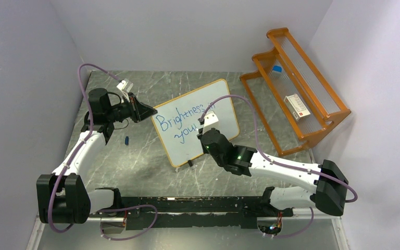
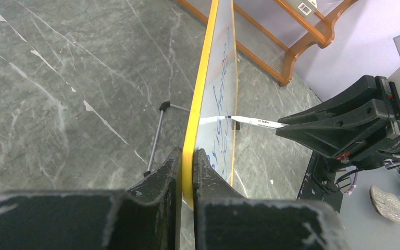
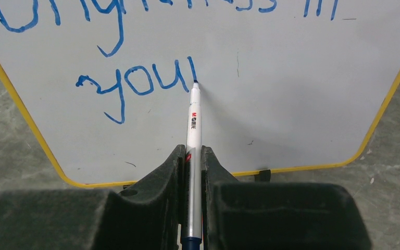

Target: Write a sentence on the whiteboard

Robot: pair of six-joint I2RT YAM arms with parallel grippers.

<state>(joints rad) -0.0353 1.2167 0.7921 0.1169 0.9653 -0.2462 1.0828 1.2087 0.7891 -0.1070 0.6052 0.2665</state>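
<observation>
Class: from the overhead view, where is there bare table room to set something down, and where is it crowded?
Bare marble lies between the left arm and the whiteboard's lower edge, and behind the board toward the back wall. Crowded: the gap beside the orange rack.

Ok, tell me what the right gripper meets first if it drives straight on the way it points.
The whiteboard. The right gripper holds a marker whose tip touches the board at the end of the sentence, so the marker would press in first.
</observation>
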